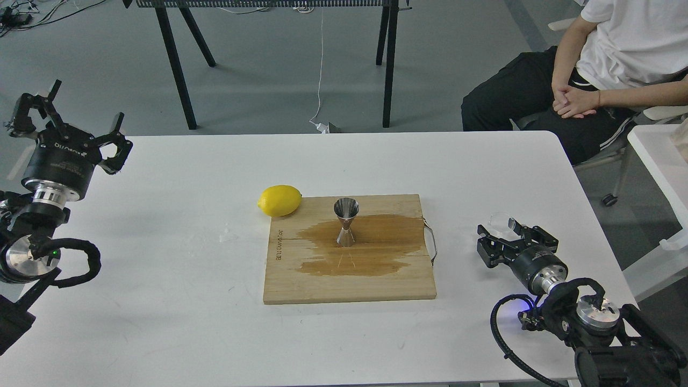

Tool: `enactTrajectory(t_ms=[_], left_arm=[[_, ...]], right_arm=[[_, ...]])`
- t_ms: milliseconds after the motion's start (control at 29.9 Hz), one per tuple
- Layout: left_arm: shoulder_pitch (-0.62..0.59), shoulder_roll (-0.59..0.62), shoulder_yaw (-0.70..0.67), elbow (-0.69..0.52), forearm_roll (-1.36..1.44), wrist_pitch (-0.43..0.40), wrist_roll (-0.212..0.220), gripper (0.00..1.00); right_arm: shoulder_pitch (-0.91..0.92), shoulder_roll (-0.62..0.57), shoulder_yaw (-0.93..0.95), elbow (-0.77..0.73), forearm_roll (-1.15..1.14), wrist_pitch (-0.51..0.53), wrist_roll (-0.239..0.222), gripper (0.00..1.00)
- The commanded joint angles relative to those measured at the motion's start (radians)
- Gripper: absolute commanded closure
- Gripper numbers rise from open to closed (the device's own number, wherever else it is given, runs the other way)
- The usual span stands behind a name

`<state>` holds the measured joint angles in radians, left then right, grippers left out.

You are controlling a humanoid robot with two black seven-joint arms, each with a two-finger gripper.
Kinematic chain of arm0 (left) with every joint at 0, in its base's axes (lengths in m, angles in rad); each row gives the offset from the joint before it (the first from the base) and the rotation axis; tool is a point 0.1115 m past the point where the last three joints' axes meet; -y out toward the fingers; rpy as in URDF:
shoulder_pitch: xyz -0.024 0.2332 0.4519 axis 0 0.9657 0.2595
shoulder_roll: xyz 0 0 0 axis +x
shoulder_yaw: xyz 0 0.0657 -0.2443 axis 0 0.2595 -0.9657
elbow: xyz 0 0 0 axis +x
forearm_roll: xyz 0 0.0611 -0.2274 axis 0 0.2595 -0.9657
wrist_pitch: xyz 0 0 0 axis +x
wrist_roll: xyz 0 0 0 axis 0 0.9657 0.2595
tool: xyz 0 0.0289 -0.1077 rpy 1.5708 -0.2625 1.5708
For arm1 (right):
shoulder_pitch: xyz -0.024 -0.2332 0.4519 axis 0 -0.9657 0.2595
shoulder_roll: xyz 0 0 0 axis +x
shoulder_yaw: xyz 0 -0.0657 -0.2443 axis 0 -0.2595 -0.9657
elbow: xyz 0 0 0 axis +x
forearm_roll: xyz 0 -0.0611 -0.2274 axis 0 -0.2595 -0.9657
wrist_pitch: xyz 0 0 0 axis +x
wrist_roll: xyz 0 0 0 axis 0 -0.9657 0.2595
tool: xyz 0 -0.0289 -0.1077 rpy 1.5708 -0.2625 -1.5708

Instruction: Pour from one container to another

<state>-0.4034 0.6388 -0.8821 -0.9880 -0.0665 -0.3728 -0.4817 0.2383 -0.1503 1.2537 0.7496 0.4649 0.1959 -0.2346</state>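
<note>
The steel jigger (pixel 345 221) stands upright on a wooden cutting board (pixel 301 279), in the middle of a brown wet stain (pixel 376 247). The small clear cup (pixel 501 221) sits on the white table right of the board. My right gripper (pixel 505 236) lies low on the table just in front of the cup. Its fingers are spread to either side of the cup and do not visibly clamp it. My left gripper (pixel 72 121) hovers open at the table's far left edge, holding nothing.
A yellow lemon (pixel 279 200) rests against the board's far left corner. The board has a metal handle (pixel 431 242) on its right side. A seated person (pixel 591 70) is beyond the table's far right corner. A small wet spot (pixel 228 235) lies left of the board.
</note>
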Motion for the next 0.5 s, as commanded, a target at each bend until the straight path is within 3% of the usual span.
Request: enactTrajectory(t_ms=[0,234,402,469], left_arm=[[0.002,0.001,0.000,-0.001,0.001,0.000,0.000,0.00],[0.002,0.002,0.000,-0.001,0.001,0.000,0.002,0.00],[0.000,0.004,0.000,-0.001,0.001,0.000,0.002,0.00],[0.000,0.005,0.000,-0.001,0.001,0.000,0.003,0.00]], right_arm=[[-0.004,0.001,-0.020,0.007,0.000,0.004,0.001,0.03],[-0.036,-0.012,-0.007,0.089,0.000,0.069,0.001,0.03],[-0.040,-0.058,-0.014,0.131,-0.002,0.262,0.001,0.02],[-0.034,-0.077,-0.013,0.137,-0.002,0.293,0.001,0.02]])
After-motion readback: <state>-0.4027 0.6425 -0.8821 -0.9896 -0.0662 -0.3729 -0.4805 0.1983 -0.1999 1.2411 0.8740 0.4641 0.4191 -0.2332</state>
